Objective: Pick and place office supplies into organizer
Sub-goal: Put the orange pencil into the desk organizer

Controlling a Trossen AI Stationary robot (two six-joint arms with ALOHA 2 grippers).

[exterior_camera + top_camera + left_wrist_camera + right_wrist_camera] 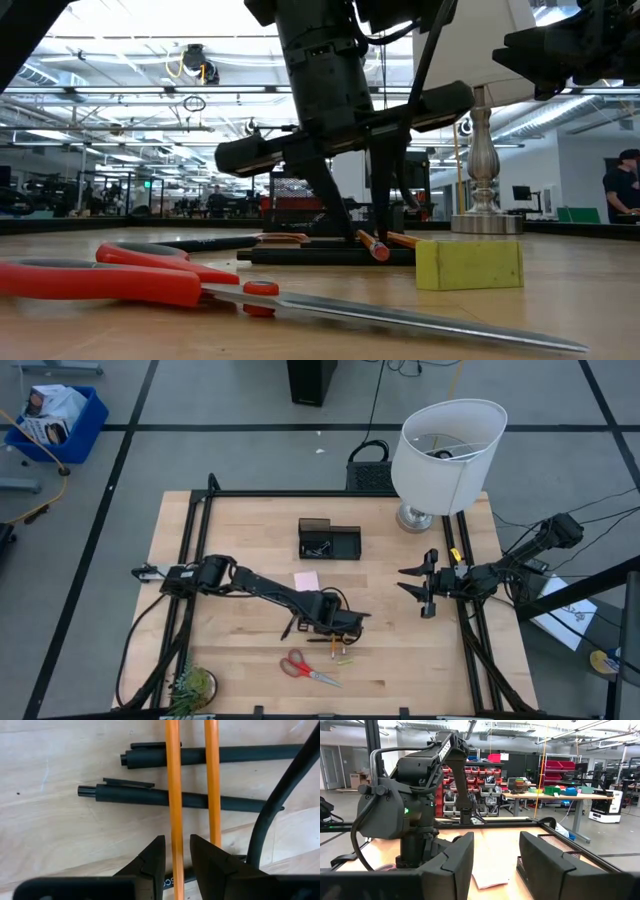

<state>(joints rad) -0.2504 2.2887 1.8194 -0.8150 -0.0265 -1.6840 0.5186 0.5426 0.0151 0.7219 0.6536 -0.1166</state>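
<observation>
- The left gripper [176,862] is low over the table [240,660], on the near side of the organizer [328,540] and well apart from it; its fingers [150,865] sit either side of one pencil [173,795], narrowly apart, and I cannot tell whether they press it.
- A second pencil [212,780] lies just beside the first; both cross two black pens [165,797].
- The scissors [306,668] lie nearer the table's front edge than the organizer, with bare wood around them.
- The pink pad [306,580] lies between organizer and left gripper.
- A yellow block [469,264] sits near the pencils.
- The right gripper [424,585] hangs spread and empty toward the right edge, beside the lamp [445,450].
- Small dark bits lie in the organizer's tray.
</observation>
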